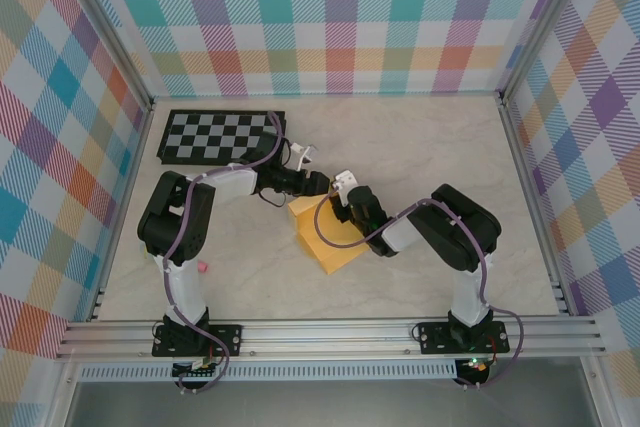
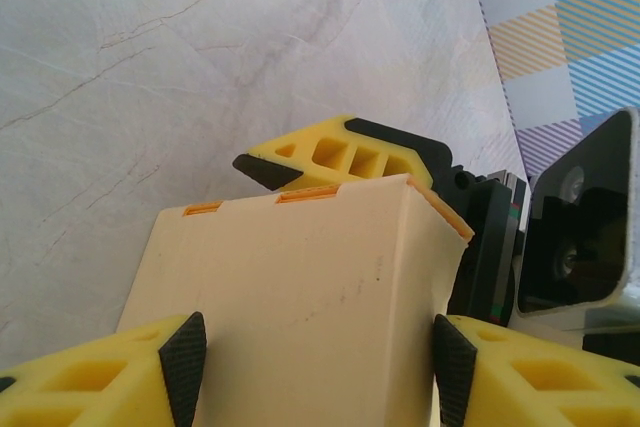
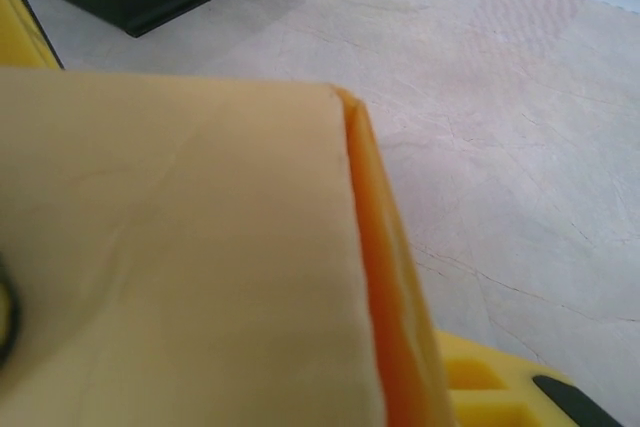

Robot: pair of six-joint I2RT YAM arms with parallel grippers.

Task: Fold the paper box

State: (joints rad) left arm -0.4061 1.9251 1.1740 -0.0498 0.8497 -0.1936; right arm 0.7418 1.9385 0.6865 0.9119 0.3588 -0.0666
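While on table [image 2: 150, 67], paper box [image 2: 300, 297] snug between left claw [image 2: 318, 372] fingers [image 2: 185, 367].

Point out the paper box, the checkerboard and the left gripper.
paper box [image 1: 335, 255], top external view, its yellow upper face.
checkerboard [image 1: 220, 135], top external view, middle of the board.
left gripper [image 2: 318, 372], left wrist view, midway between its fingertips.

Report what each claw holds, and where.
Left claw grips the paper box across its two sides; whether the right claw holds it cannot be told.
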